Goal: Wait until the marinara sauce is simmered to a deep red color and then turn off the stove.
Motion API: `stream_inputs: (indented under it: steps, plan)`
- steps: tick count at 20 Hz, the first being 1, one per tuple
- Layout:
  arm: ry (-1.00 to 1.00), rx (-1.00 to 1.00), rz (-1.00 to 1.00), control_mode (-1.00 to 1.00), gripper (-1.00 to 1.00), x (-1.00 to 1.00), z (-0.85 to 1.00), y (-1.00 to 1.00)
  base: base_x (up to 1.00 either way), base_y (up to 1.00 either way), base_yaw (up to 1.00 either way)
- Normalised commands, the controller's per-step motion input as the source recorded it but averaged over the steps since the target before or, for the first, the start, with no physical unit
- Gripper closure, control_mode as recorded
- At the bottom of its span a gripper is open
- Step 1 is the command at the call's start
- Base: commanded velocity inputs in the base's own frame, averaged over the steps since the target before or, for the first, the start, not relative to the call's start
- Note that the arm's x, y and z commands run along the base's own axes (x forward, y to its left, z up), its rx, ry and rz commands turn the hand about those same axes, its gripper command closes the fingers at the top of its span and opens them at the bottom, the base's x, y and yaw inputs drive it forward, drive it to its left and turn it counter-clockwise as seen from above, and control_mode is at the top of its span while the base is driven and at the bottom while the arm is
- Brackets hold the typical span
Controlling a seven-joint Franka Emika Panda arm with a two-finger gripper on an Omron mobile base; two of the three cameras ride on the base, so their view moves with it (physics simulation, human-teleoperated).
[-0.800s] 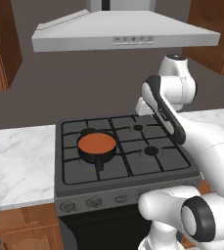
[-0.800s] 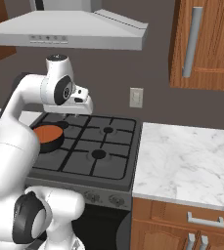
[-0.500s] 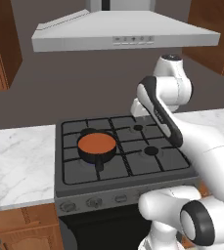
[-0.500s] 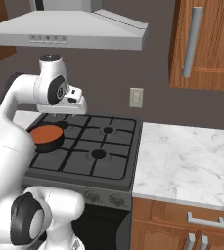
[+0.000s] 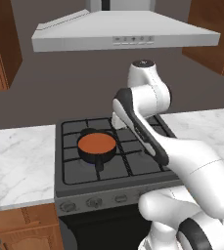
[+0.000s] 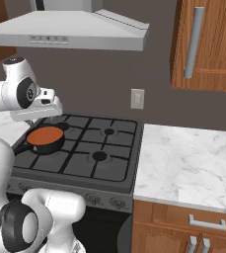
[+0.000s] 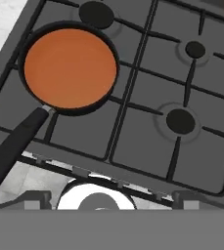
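Kitchen: marble counter (image 6: 193, 163) beside dark stove (image 5: 128, 168), grey range hood (image 5: 123, 34) above, wood cabinets. Gripper (image 6: 43, 109) hovers high over stove's rear, jaws wide, holding nothing. Marinara sauce (image 7: 70, 67), orange-red, in black pan (image 7: 15, 141) on front-left burner, below gripper and toward front. No readable writing or brand visible.

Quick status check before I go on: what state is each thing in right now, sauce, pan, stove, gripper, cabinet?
sauce: orange-red, not yet deep red, flat in the pan.
pan: upright on the front left burner, handle pointing toward the front edge.
stove: other three burners bare; whether a flame burns under the pan cannot be told.
gripper: open, holding nothing, above the stove.
cabinet: door shut.
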Motion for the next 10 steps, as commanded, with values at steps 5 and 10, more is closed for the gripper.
stream_inputs:
  steps: [5,10]
  plan:
    - [0.00,-0.13,0.34,-1.00,-1.00,-0.15,-0.13,0.56,0.00,0.00,0.00]
    - [0.00,-0.10,0.41,-1.00,-1.00,-0.02,-0.34,0.42,0.00,0.00,0.00]
